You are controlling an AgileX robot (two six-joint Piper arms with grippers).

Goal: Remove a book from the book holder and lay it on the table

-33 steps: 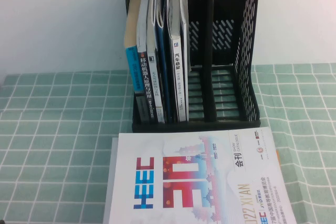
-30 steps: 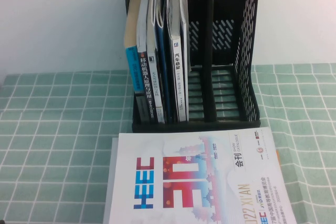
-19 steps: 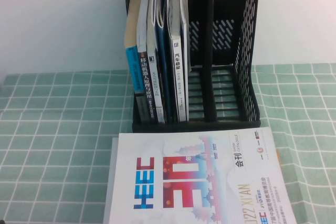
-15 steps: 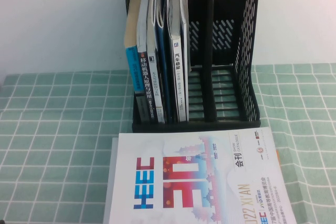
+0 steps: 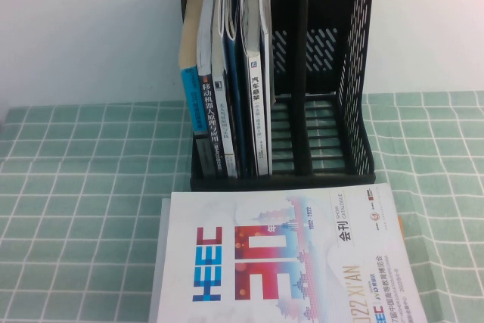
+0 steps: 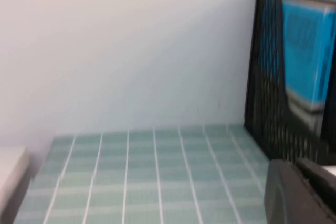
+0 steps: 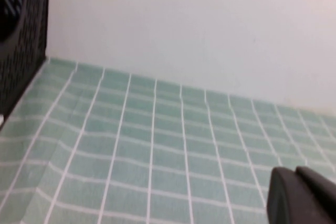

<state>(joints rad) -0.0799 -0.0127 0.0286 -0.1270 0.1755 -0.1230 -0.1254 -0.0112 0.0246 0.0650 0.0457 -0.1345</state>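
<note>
The black book holder [image 5: 355, 73] stands at the back of the green grid table [image 5: 76, 187]. Several books stand upright in its left slots [image 5: 234, 73]; the rightmost slot is empty. The cover with the man in the blue suit does not show, so I cannot tell which is the book. Neither gripper shows in the high view. My left gripper [image 6: 299, 192] is shut and empty, over the cloth left of the holder [image 6: 268, 77]. My right gripper [image 7: 299, 195] is shut and empty, over the cloth right of the holder [image 7: 21, 40].
A white "HEEC 30" catalogue [image 5: 280, 255] lies flat in front of the holder, on another sheet. A thicker book with a blue spine [image 5: 189, 81] stands at the holder's left end and also shows in the left wrist view [image 6: 307, 51]. A white wall stands behind.
</note>
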